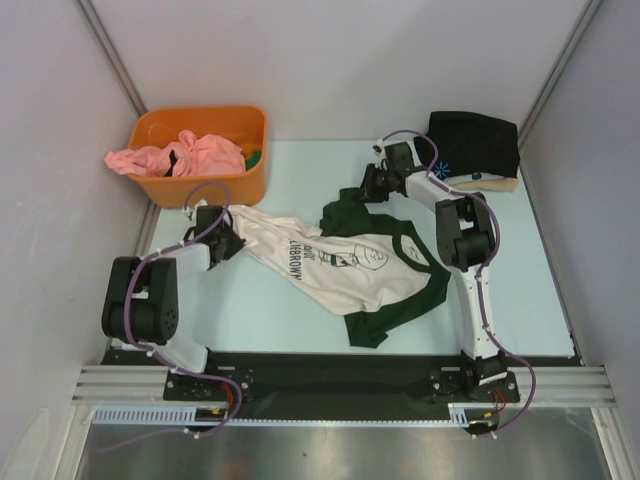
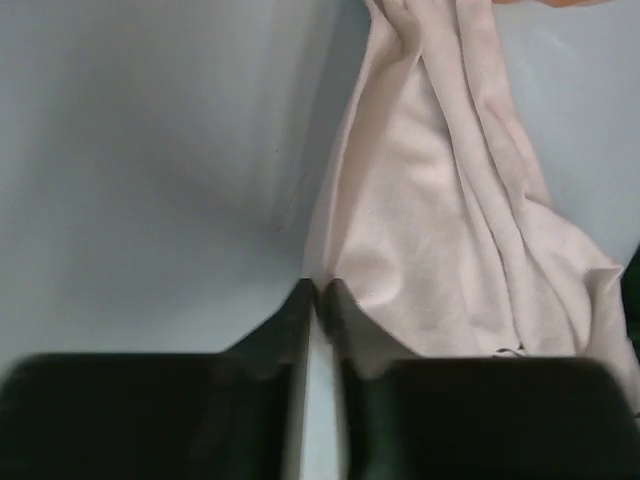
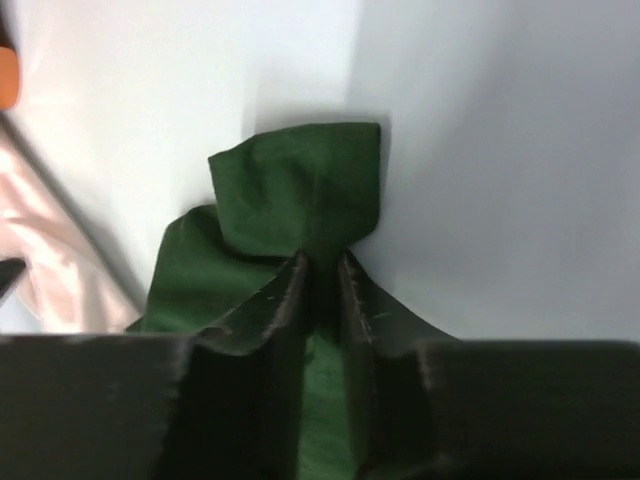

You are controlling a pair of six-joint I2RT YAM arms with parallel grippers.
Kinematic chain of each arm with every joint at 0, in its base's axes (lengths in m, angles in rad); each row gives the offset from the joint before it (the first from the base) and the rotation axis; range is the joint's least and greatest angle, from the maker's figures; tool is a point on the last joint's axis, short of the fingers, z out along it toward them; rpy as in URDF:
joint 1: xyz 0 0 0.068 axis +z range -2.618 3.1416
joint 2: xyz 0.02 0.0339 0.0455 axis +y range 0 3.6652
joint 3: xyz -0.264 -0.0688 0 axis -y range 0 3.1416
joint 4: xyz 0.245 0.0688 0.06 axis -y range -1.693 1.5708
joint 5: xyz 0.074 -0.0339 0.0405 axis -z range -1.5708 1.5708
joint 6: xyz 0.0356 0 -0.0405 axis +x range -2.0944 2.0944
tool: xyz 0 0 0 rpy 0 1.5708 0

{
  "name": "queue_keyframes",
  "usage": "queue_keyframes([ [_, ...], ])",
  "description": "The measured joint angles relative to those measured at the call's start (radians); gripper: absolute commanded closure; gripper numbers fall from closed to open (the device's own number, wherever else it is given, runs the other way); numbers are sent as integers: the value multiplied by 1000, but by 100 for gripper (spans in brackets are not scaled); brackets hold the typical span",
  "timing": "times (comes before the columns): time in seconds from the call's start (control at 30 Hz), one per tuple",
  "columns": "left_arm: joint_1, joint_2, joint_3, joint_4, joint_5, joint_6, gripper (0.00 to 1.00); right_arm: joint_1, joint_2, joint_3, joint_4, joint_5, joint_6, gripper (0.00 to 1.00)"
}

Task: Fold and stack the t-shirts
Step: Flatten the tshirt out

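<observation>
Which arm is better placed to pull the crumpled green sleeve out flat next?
Right. The right gripper pinches the green sleeve; the left gripper holds the cream t-shirt at its opposite end, beside the orange bin.

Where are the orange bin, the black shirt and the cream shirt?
orange bin (image 1: pixel 245 185): top view, front wall.
black shirt (image 1: pixel 475 140): top view, middle of the folded cloth.
cream shirt (image 1: pixel 360 285): top view, pale body below the print.

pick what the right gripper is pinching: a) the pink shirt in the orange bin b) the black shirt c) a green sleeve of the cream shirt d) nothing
c, in the right wrist view the right gripper is closed on the bunched green sleeve of the cream shirt.
</observation>
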Motion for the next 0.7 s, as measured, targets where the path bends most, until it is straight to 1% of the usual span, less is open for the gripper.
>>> queue_keyframes([
  [0.03,-1,8,0,6,5,2,100,0,6,-5,10,-11,1,91],
  [0.07,-2,12,0,9,9,3,100,0,10,-11,21,-28,11,97],
  [0.1,-4,13,0,8,14,2,100,0,12,-18,33,-42,19,100],
  [0.17,-5,7,0,7,18,0,100,-2,10,-42,62,-59,29,100],
  [0.23,-6,-38,-18,-13,22,-3,100,-9,-7,-87,108,-74,40,100],
  [0.33,-7,-216,-75,-87,18,-5,100,-23,-102,-235,137,-59,46,100],
  [0.4,-8,-393,-111,-153,14,-10,100,-35,-179,-342,134,-40,45,100],
  [0.5,-10,-615,-143,-235,15,-15,100,-59,-309,-489,124,-3,45,100],
  [0.63,-10,-805,-188,-351,26,-31,99,-81,-499,-651,104,52,40,100],
  [0.67,-10,-844,-206,-387,32,-39,95,-80,-537,-678,100,63,38,100],
  [0.7,-11,-880,-225,-422,42,-47,85,-79,-585,-716,101,79,37,100],
])
